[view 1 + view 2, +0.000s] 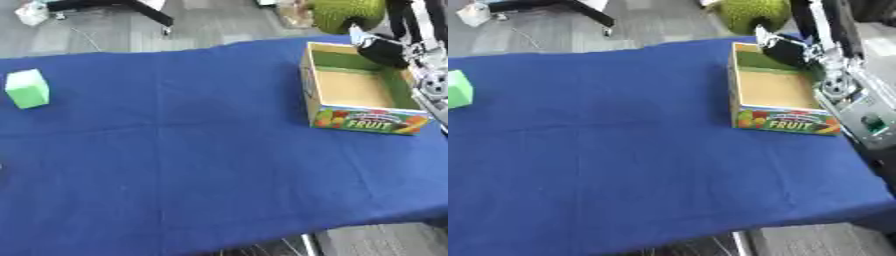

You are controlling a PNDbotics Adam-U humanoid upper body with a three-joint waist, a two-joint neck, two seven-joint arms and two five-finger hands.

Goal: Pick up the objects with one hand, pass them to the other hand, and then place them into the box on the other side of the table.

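Blue cloth (192, 150) lies bare before you, and the green block (27, 88) sits at its far left, well apart from your right hand (381, 51) over the fruit box (363, 120), fingers unreadable; no left hand shows.

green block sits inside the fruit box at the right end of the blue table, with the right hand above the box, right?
Not inside. The green block sits on the blue table at its far left end, well apart from the fruit box; the left eye view shows it. The box is at the right end, with the right hand above it.
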